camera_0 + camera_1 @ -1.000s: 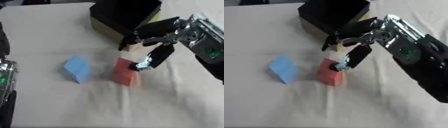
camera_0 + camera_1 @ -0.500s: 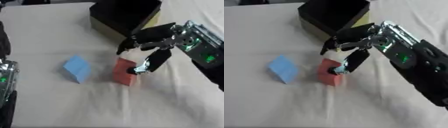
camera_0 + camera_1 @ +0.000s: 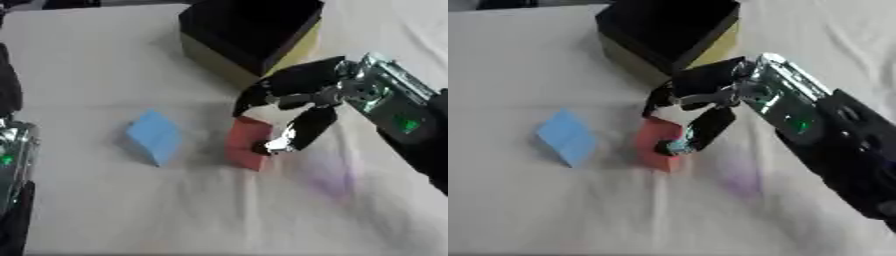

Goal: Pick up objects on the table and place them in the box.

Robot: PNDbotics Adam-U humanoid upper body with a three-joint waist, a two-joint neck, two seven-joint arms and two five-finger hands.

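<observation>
White cloth covers the desk [image 3: 79,55], and the right hand [image 3: 297,107] arches over the red block [image 3: 246,145], thumb at its near side and fingers curled above, still open and not pinching it yet; it wants both sides squarely caught before lifting. From there the box [image 3: 249,35] sits just behind, its tall wall the hurdle, while the blue block [image 3: 154,136] waits nearby and the left hand is at the left edge of view.

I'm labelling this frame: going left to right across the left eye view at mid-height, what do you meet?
Left arm at the edge → blue block → red block → right hand, its fingers curled over the red block.
</observation>
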